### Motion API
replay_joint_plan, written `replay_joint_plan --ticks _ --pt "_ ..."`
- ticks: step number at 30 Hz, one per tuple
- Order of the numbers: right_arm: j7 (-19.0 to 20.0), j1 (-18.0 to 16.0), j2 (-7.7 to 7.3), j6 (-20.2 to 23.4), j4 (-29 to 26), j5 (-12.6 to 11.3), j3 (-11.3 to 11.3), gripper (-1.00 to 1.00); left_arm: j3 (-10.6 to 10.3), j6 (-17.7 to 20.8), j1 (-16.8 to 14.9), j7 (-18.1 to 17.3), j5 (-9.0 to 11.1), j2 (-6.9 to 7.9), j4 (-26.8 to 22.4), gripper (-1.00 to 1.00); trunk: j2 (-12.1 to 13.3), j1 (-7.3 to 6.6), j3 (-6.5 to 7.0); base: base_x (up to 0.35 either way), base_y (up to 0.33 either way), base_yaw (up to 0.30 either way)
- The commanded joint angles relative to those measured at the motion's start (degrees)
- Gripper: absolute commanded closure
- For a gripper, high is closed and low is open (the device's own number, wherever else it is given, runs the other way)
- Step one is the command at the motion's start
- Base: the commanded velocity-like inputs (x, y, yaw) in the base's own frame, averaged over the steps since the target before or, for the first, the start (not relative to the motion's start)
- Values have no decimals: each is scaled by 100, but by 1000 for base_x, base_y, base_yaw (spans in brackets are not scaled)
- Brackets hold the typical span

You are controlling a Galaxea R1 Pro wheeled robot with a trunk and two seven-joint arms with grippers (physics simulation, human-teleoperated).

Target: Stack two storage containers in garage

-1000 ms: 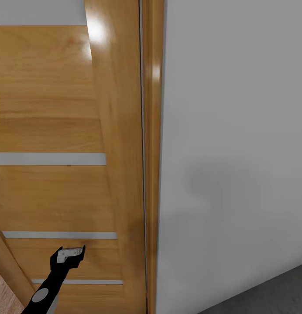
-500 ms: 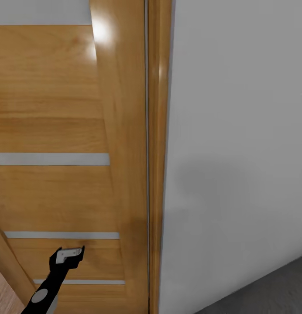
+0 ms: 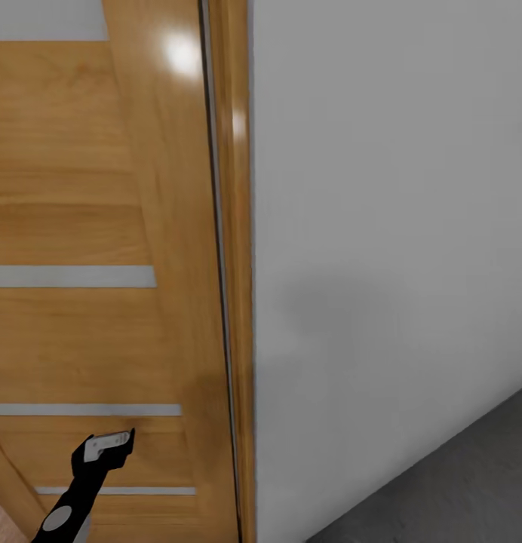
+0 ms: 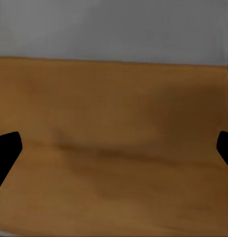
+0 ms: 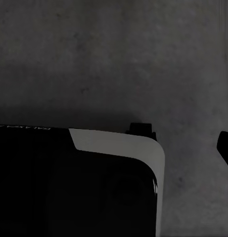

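- The head view shows a big wooden door (image 3: 87, 226) with pale grey strips across it. Next to it stands the wooden door frame (image 3: 234, 302), then a plain white-grey wall (image 3: 389, 226).
- In the bottom corner of the head view, past the wall, there is a patch of dark grey floor (image 3: 457, 490). A thin bit of light wood floor (image 3: 1, 524) peeks in at the other bottom corner.
- The left claw (image 3: 110, 445) reaches up in front of the low part of the door, just under a grey strip.
- The left wrist view looks at the brown door wood very close up, with a grey band along one side. Its two black fingertips (image 4: 6, 150) sit far apart at the two sides of the picture, so this claw is spread wide, with nothing between them.
- The right wrist view shows the rough, speckled dark floor (image 5: 118, 59) and a black and white part of the robot's body (image 5: 69, 182).
- One black fingertip (image 5: 225, 148) of the right claw pokes in at the edge. I cannot tell if this claw is spread or pressed together.
- I cannot say where the two red-orange bins are.
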Motion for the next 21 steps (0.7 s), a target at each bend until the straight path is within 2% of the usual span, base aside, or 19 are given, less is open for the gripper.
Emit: replay_joint_plan --ticks 1,12,21 --pt "33 -5 0 -15 7 2 -31 -100 -445 -18 -86 -71 -25 -6 -8 -100 -4 0 -5 0 0 -147" --pt "33 -5 0 -15 7 4 -30 -100 -445 -18 -87 -71 -25 -6 -6 -100 -4 0 -5 23 0 -37" --pt "33 -5 4 -15 7 4 -23 -100 -445 -13 -88 -73 -25 -6 -7 -100 -4 0 -5 161 0 -1"
